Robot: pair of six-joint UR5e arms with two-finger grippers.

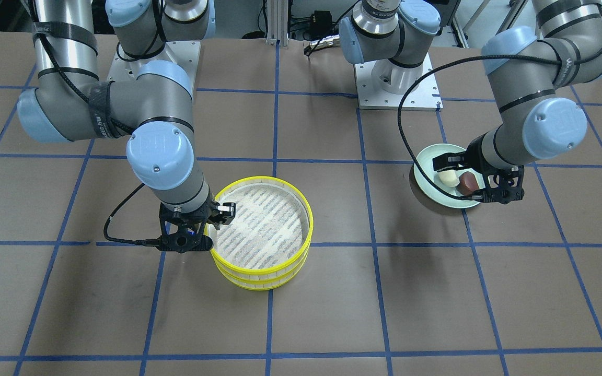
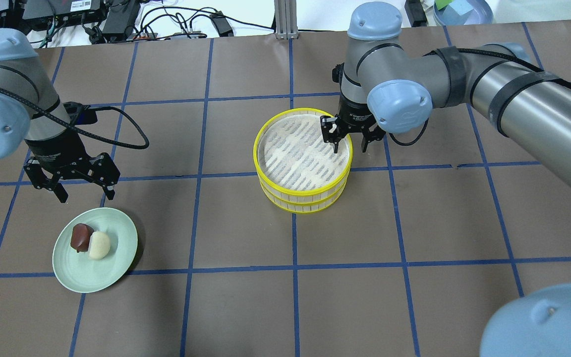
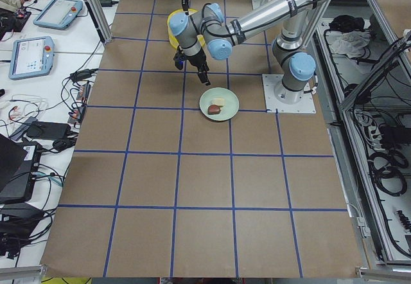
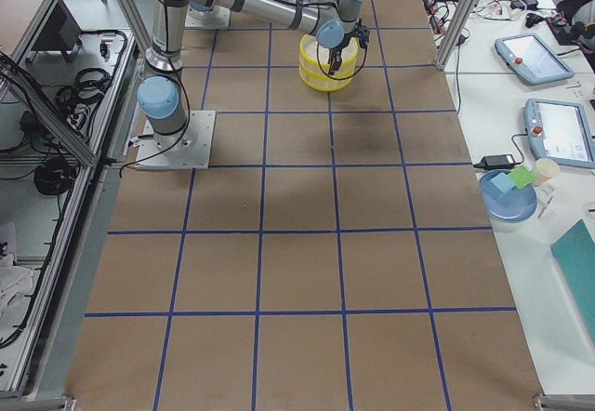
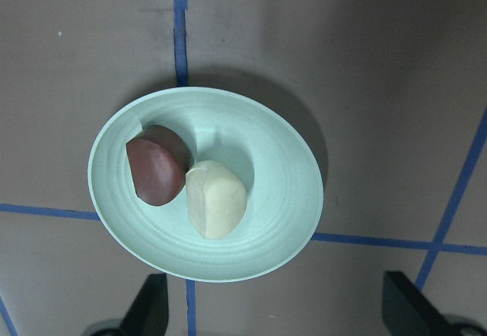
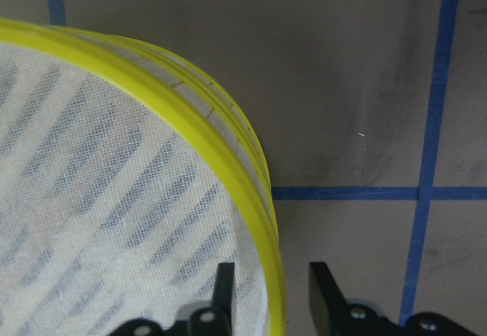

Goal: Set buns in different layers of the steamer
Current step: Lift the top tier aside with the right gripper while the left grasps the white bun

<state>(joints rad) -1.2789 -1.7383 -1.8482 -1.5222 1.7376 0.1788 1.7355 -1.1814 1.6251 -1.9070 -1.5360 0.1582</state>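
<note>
**A:** What is on the table [image 2: 226,307]?

**B:** It is a brown surface crossed by blue tape lines. Near its middle stand two round steamer trays with bright yellow rims, stacked one on the other. The top tray [image 2: 295,153] shows its whitish striped mesh base. The bottom tray [image 2: 308,204] shows only as a yellow-edged band beneath it.

**A:** Where are the buns?

**B:** Both lie on a pale green plate [image 2: 92,280], well apart from the trays, on the robot's left side of the table. The brown bun [image 2: 81,236] and the white bun [image 2: 100,245] touch each other, side by side near the plate's middle.

**A:** What is the left gripper doing?

**B:** The left gripper [image 2: 85,196] hangs in the air by the plate, raised clear of the buns. Its wrist camera looks straight down on the plate and both buns. Its two fingers are spread wide and hold nothing.

**A:** And the right gripper?

**B:** The right gripper [image 2: 350,145] is down at the rim of the top tray. One finger is inside the tray over the mesh and the other is outside, with the yellow rim between them. The wrist view shows a gap on each side of the rim, so the fingers straddle it without pinching it.
</note>
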